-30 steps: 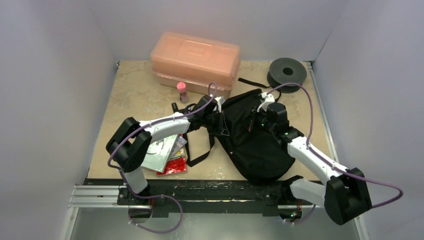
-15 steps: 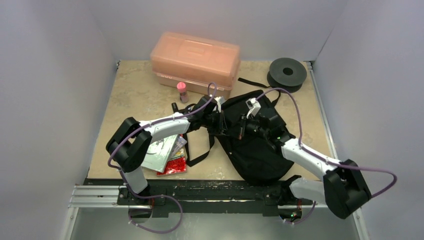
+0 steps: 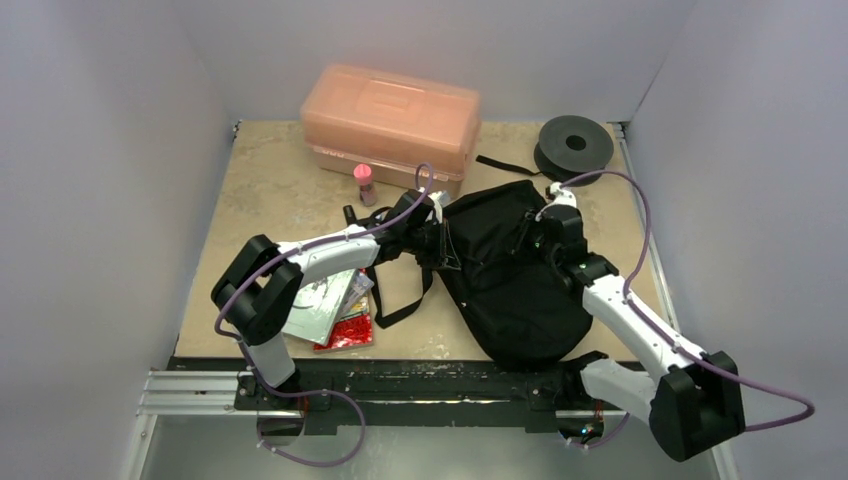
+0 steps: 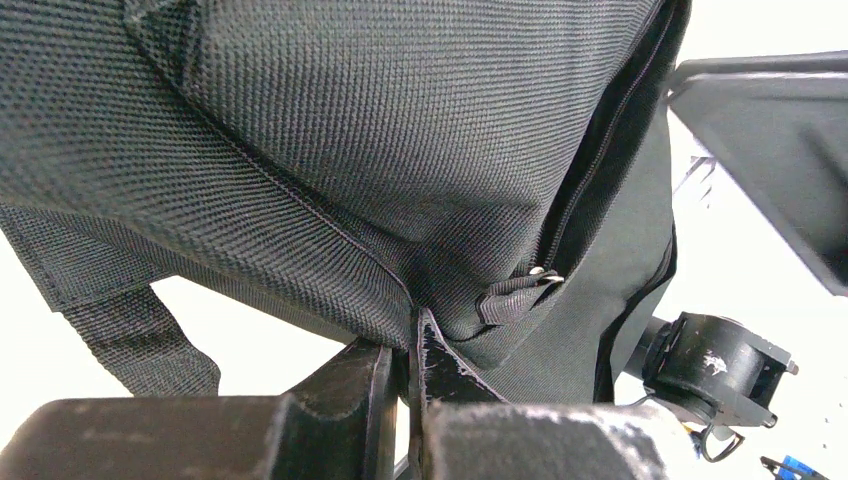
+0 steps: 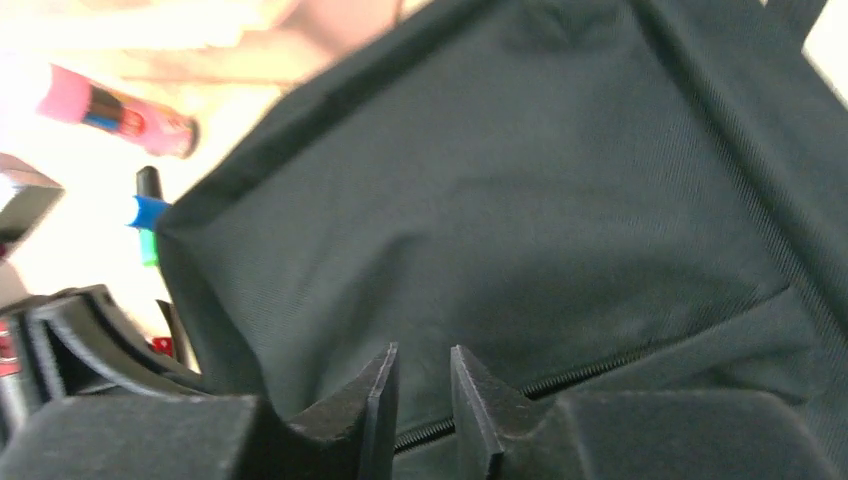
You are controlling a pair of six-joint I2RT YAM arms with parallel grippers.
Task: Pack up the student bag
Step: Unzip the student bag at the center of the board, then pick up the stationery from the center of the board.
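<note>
The bench [image 3: 270, 190] holds everything. The student bag [image 3: 505, 280] lies slumped on it, right of the middle, between the two arms. Behind it, at the far side, sits an orange-pink box [image 3: 390, 115], and a black spool [image 3: 575, 143] is in the far right corner.

The left hand [image 4: 412, 335] is pinched tight on a fold of the bag's cloth, close to the zip [image 4: 590, 180]. The right hand [image 5: 424, 365] hangs just above the bag with its fingers a little apart and nothing between them.

Some flat packets [image 3: 335, 310] lie by the left arm, and a small pink bottle [image 3: 364, 183] stands in front of the box. None of them is in the bag yet.

I think the job is at the start: getting the bag open. The zip looks closed where it shows. Next, the right hand needs to find the little zip pull [image 4: 545, 272], close on it and slide it along, while the left hand keeps the cloth from moving.
</note>
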